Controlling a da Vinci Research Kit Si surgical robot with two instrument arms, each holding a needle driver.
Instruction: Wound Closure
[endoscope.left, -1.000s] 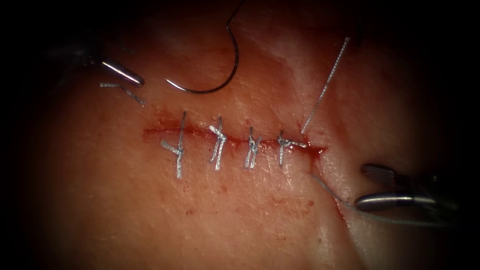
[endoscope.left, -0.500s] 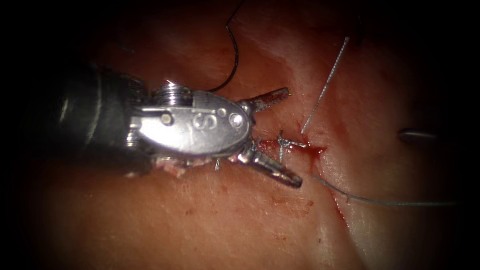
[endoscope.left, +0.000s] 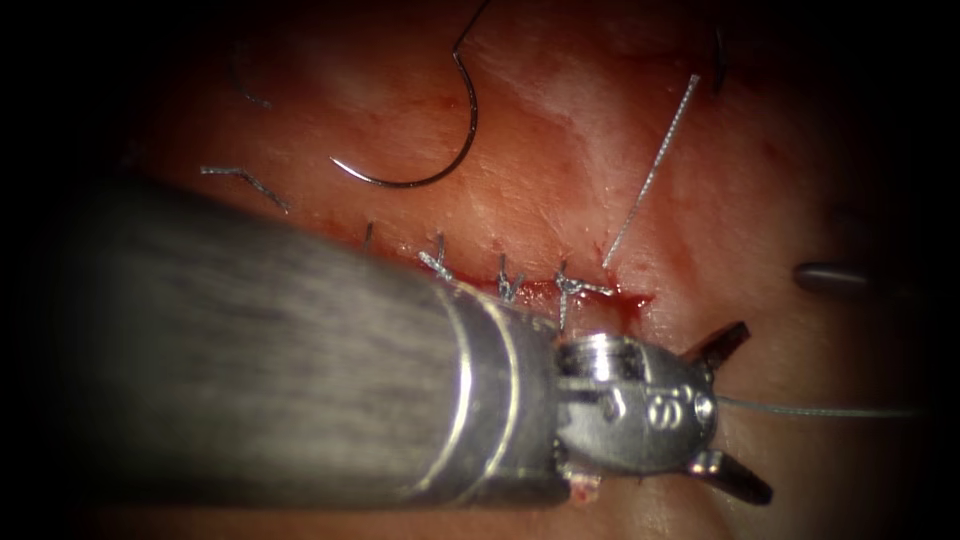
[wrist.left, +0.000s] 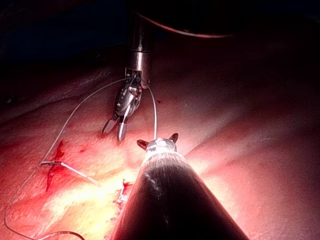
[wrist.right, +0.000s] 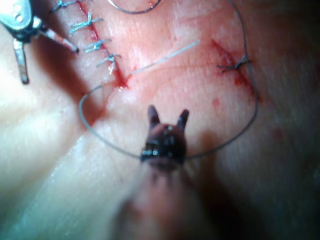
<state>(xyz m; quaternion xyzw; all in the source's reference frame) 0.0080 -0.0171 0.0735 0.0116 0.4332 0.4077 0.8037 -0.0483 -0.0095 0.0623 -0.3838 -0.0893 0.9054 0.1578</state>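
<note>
The needle (endoscope.left: 440, 150) lies loose on the tissue (endoscope.left: 300, 90) above the cut (endoscope.left: 600, 293), out of the tissue and held by neither tool, its curve opening upward and its thread (endoscope.left: 820, 410) trailing off it. Four stitches (endoscope.left: 505, 283) cross the cut, and a fresh strand rises from its right end, where red fluid (endoscope.left: 640, 298) pools, while another length runs from below that end out to the right. The left tool (endoscope.left: 735, 412) has swung in across the cut since a second ago and now sits below its right end, jaws spread wide and empty, with the strand passing between them. The right tool (endoscope.left: 835, 277) sits at the right edge; in its own wrist view its jaws (wrist.right: 168, 117) stand apart with nothing in them, the thread looping round behind. Judged from this, the work in hand is gathering thread at the last stitch: a good grasp would close squarely on the strand a little off the tissue, keep clear of the tied stitches, and take up slack gently so the edge by the red fluid is not torn.
</note>
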